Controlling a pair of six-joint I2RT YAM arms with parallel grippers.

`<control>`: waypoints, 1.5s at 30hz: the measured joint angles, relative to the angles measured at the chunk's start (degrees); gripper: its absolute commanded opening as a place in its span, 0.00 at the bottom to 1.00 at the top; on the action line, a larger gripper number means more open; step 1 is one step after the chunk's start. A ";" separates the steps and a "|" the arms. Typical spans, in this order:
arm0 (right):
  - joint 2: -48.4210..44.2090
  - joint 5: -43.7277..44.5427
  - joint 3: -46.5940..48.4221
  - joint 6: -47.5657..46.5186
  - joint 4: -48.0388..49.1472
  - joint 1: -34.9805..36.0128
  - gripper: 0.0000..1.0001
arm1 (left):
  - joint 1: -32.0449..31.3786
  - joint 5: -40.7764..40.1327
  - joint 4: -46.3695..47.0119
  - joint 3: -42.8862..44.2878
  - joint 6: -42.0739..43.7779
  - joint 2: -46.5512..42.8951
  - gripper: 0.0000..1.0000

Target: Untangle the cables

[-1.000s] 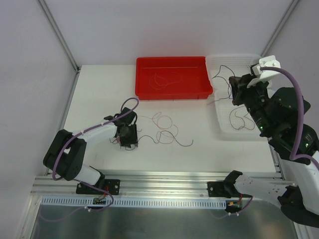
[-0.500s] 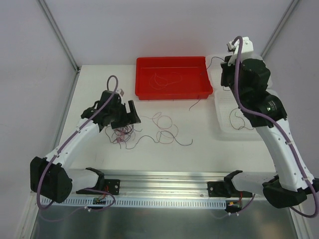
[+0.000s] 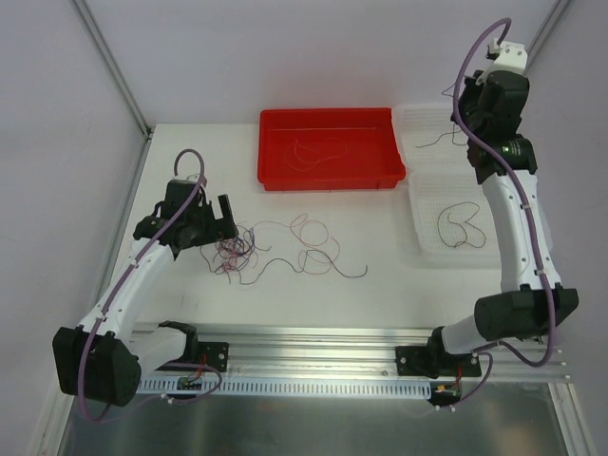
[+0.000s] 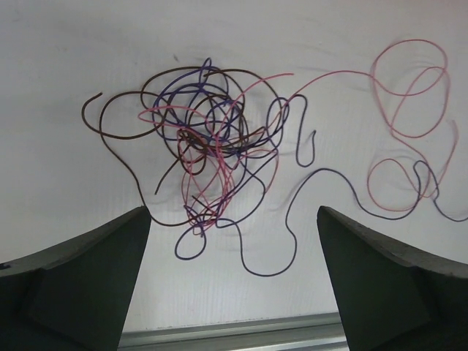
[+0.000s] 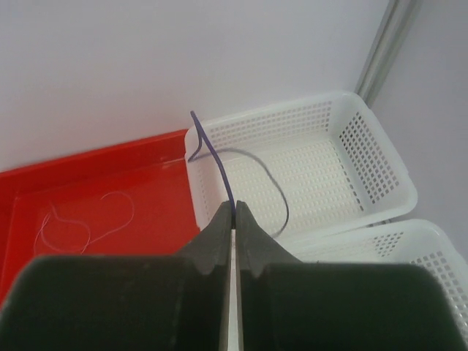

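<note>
Pinching one purple strand (image 5: 219, 167) between tightly closed fingers, the right pincer (image 5: 232, 212) hangs high over the white basket (image 5: 365, 146) at the far right corner of the surface (image 3: 399, 285), likely so the freed piece can fall inside, apart from the rest. The left pincer (image 4: 232, 219) hovers spread wide above the knot (image 4: 208, 146) near the left edge, probably lining up for a pull. The cables (image 3: 235, 250) on the surface form a dense snarl of black, purple and pink curls, with looser pink loops (image 4: 406, 80) and a purple tail trailing toward the middle. A pale strand rests in the red tray (image 3: 275, 179) at the far edge.
</note>
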 measured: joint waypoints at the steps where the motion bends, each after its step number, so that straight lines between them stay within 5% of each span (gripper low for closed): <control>1: 1.86 -0.48 0.63 0.55 0.83 -1.09 0.01 | 0.31 -0.13 -0.28 -0.66 0.22 0.55 0.99; 12: 26.14 -2.08 11.34 2.93 9.29 -6.58 0.03 | 0.98 -2.78 0.13 -1.20 1.55 2.99 0.99; 13: 28.68 -2.03 12.74 2.93 9.70 -6.84 0.11 | 0.98 -2.75 0.11 -1.20 1.55 3.43 0.99; 14: 30.62 -1.97 13.86 2.97 9.88 -7.04 0.35 | 0.98 -2.75 0.11 -1.20 1.55 3.76 0.99; 17: 35.85 -1.86 15.72 2.99 10.51 -7.39 0.66 | 0.98 -2.75 0.13 -1.20 1.55 4.76 0.99; 20: 37.20 -2.93 15.08 3.04 10.51 -7.45 0.76 | 0.98 -2.75 0.11 -1.20 1.55 5.38 0.99; 30: 19.74 -12.76 -4.52 3.02 12.24 -0.90 0.78 | 0.98 -2.73 0.13 -1.20 1.55 5.84 0.99; 37: 6.01 -22.36 -14.47 1.29 8.41 11.98 0.77 | 0.98 -2.84 0.09 -1.20 1.57 5.84 0.99; 45: 3.56 -26.12 -24.90 0.83 1.90 30.60 0.76 | 0.98 -3.02 -0.02 -1.20 1.57 6.95 0.99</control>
